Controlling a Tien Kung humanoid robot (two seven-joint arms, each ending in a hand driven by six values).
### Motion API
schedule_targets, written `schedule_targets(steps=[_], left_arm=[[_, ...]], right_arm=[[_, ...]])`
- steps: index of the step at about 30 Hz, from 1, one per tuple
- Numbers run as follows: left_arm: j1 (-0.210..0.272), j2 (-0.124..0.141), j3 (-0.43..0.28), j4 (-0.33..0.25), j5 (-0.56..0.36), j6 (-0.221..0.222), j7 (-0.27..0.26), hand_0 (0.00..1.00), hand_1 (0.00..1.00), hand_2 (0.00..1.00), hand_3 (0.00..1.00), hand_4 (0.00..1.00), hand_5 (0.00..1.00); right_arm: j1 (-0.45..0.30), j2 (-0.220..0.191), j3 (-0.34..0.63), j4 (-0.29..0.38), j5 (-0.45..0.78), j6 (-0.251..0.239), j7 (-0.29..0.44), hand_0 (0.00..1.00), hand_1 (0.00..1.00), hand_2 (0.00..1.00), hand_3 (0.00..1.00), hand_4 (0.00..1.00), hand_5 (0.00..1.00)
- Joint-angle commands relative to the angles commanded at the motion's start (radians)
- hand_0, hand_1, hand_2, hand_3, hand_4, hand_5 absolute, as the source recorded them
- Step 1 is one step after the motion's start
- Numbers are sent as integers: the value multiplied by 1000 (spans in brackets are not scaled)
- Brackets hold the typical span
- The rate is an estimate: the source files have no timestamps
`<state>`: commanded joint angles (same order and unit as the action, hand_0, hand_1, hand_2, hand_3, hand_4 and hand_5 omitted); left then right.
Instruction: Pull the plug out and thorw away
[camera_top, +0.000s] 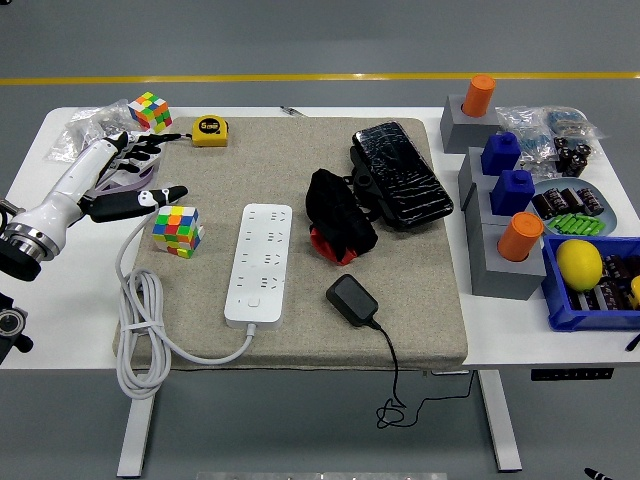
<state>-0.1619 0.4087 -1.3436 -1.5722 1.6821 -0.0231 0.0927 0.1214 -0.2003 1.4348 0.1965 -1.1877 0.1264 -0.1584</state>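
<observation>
Left hand (125, 180) hovers spread, empty, left of power strip (260, 262); black plug (352, 300) lies unplugged; tape measure (209, 130) label readable.

Robotics test bench in an industrial hall

A white height-adjustable table (60, 300) stands on grey painted concrete with a yellow floor line (300, 77) at 12 o'clock; a lemon and mixed small items fill a blue bin (590, 310) at 3 o'clock.
</observation>
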Motion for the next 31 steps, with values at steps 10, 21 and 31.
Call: schedule_targets(steps=[10,21,31], left_arm=[[4,2,-3,1,1,-5,5,661,775,780,828,982,521],[2,2,-1,2,1,-10,10,658,775,780,829,980,519],[-3,3,9,4,-1,-16,13,659,774,781,829,980,519]], right_arm=[[-5,7,-6,0,2,2,1,633,627,619,572,990,459],[-11,3,-5,-5,-4,2,0,633,627,619,572,990,459],[-20,0,-13,2,3,2,3,631,627,619,573,990,458]])
